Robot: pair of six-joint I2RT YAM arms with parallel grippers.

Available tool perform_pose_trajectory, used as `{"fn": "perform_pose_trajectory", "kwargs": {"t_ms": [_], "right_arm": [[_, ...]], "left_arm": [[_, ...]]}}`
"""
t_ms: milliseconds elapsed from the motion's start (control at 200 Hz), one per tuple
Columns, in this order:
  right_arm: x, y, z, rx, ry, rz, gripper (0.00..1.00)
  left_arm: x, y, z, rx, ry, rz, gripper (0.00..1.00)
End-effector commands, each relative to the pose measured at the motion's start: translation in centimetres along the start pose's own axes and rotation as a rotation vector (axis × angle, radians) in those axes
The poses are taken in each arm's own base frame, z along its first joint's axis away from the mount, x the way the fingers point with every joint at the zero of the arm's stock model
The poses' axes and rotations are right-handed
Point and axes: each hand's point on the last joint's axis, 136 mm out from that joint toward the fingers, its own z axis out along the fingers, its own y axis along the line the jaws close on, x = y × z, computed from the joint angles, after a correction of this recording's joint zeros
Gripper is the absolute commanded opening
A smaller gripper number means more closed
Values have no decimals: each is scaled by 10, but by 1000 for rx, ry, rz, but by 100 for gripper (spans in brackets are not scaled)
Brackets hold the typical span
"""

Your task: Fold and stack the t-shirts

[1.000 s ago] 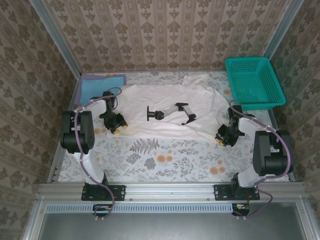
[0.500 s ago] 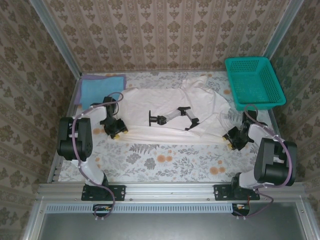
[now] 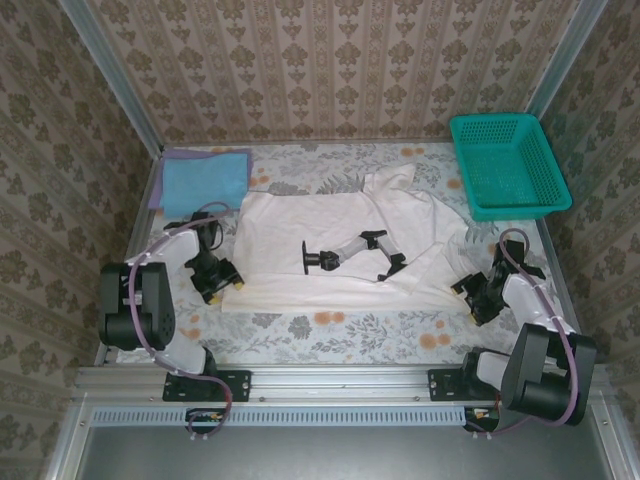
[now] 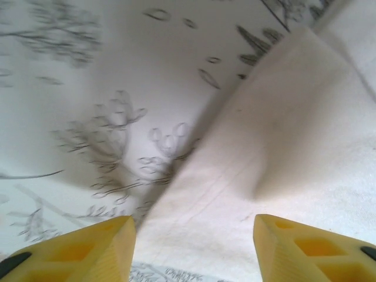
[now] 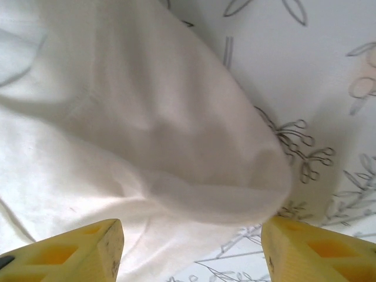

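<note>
Off-white shirt (image 3: 300,215) pulled nearer (jaws parted), basket (image 3: 510,168) apart

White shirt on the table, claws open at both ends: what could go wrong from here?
The off-white shirt is bunched on its right side, so a fold made now would likely trap creases. A lobe of cloth lies between the open fingers of the right gripper and may snag when that arm moves.

left arm (image 3: 135,300) low, jaws apart | right arm (image 3: 538,362) low, jaws apart
</note>
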Motion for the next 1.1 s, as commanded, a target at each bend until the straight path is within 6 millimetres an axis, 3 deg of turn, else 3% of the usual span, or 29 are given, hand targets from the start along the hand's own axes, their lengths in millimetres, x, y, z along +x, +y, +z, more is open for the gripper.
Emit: {"fn": "perform_pose_trajectory", "kwargs": {"t_ms": [0, 130, 260, 375, 465, 555, 655, 835, 1095], "right_arm": [[-3, -3, -18, 43, -15, -33, 66], [-10, 20, -37, -17, -52, -81, 66], [3, 67, -42, -152, -49, -174, 63], [28, 89, -27, -153, 11, -235, 52], [44, 99, -16, -137, 43, -284, 46], [54, 106, -6, -122, 57, -322, 44], [63, 109, 6, -98, 101, -343, 40], [74, 117, 21, -69, 139, -392, 36], [76, 117, 31, -37, 154, -410, 33]], "left_arm": [[-13, -10, -32, 16, -71, 10, 60], [-33, -45, -69, 80, -163, 94, 65], [-46, -85, -89, 139, -203, 174, 66], [-42, -133, -84, 235, -166, 273, 61], [-25, -167, -73, 289, -112, 382, 57], [-1, -188, -55, 320, -45, 485, 51], [18, -186, -31, 276, 1, 558, 48], [31, -163, 2, 204, 40, 594, 46], [43, -142, 31, 94, 66, 650, 46]]}}
